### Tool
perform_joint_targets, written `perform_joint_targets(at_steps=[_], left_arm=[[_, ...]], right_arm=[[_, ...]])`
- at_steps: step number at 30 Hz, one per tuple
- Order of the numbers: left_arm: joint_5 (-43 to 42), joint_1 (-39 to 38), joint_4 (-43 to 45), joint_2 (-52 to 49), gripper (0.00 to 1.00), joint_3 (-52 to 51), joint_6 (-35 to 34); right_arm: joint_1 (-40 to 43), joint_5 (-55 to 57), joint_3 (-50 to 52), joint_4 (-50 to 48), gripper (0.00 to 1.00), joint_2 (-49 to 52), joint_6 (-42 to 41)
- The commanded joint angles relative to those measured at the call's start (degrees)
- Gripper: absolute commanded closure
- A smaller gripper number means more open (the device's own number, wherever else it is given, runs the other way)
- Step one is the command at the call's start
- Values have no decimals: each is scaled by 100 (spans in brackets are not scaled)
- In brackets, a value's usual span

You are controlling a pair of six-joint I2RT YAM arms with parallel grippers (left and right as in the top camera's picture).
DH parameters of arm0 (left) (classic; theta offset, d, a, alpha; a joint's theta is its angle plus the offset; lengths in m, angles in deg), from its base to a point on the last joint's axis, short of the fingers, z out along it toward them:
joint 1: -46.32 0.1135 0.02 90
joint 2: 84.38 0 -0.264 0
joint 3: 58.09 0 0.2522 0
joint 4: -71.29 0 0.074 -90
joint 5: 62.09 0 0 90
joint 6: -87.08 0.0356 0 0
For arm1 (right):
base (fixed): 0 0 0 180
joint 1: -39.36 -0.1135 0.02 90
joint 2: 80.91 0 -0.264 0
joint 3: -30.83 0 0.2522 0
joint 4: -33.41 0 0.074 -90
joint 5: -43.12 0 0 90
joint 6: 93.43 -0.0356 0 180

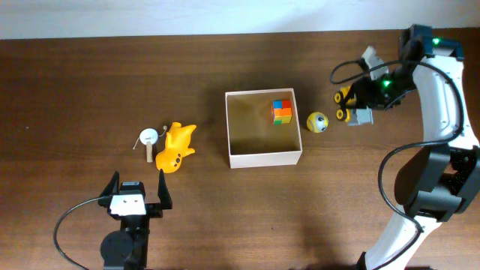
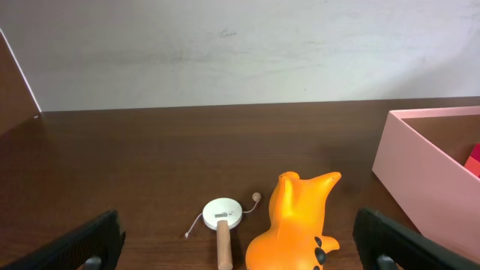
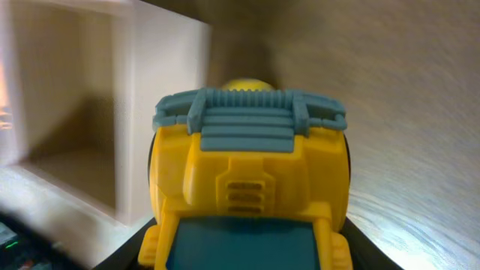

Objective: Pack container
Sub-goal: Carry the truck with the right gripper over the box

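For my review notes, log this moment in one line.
left gripper: open | right gripper: holding toy truck | container: cube inside | ball: outside

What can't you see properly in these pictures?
- Yellow ball: right wrist view, nearly all hidden behind the toy truck.
- Container: left wrist view, cut off by the right edge.
- Animal toy: left wrist view, bottom cut off by the lower edge.
- Coloured cube: overhead view, too small to make out its faces.

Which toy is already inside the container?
The multicoloured cube, in the far right corner of the container; the ball, yellow truck, yellow animal and drum toy are outside.
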Motion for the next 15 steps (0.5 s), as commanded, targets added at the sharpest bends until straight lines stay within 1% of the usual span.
perform_joint_targets(at_steps=[1,5,8,9,13,15], left_arm=[[-61,-2,2,44,1,-33,87],[-61,-2,2,44,1,-33,87],[-61,-2,2,44,1,-33,87],[-61,-2,2,44,1,-33,87],[-61,-2,2,44,1,-33,87],[-61,-2,2,44,1,-33,90]], right_arm=[[-26,-1519,-483,286,59,17,555],[-160,-2522,-586,511,60,11,935],[-372,-2951,-584,511,60,11,944],[-605,-3126,-584,479,60,11,944],[-1237,-3145,-584,321,59,13,940],[-1644,-3010,-584,90,59,13,879]])
